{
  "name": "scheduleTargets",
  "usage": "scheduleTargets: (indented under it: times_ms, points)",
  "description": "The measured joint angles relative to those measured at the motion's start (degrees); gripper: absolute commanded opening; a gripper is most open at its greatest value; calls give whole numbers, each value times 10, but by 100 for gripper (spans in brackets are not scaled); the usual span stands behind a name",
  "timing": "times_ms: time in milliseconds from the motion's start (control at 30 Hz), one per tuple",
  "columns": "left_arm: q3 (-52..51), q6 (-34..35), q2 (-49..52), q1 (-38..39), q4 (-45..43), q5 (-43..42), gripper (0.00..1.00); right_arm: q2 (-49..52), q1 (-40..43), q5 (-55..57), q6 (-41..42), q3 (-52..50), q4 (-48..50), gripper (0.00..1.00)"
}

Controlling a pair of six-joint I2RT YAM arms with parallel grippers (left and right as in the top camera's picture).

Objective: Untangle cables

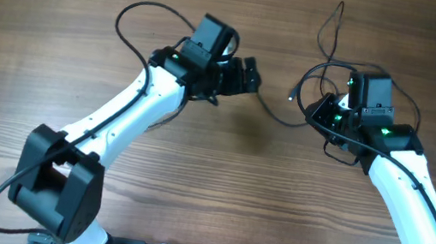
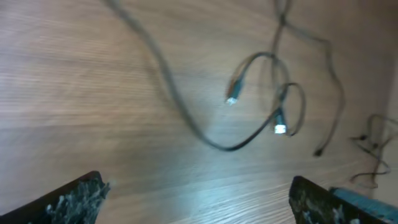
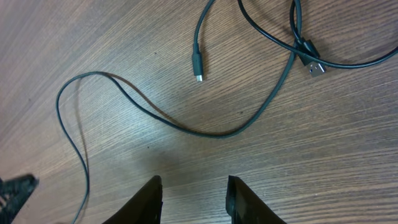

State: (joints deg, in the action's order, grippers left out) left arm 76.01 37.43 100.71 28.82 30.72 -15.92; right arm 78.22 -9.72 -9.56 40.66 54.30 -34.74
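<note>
The overhead view looks straight down on the whole desk from afar. Wrist views look down closely past the left pincer and right pincer. All three share the cables ahead of both.

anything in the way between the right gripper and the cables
Nothing visible. In the right wrist view the right gripper is open over the bare wooden table, and the cables lie loose ahead of its fingers, with only wood between.

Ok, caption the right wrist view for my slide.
Right gripper, open and empty, above thin black cables looped on a wooden table.
</note>
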Motion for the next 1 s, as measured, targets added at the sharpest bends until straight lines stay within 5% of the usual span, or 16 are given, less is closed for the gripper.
scheduleTargets:
  times_ms: [267,567,767,1000]
  points:
    - [29,15,72,19,35,38,86,0,0,76,0,0,-37,38]
    - [363,28,254,19,260,84,74,0,0,115,0,0,-40,41]
    - [374,55,328,33,259,86,71,0,0,116,-2,0,-52,41]
    - [374,74,348,66,236,91,56,0,0,116,-22,0,-70,40]
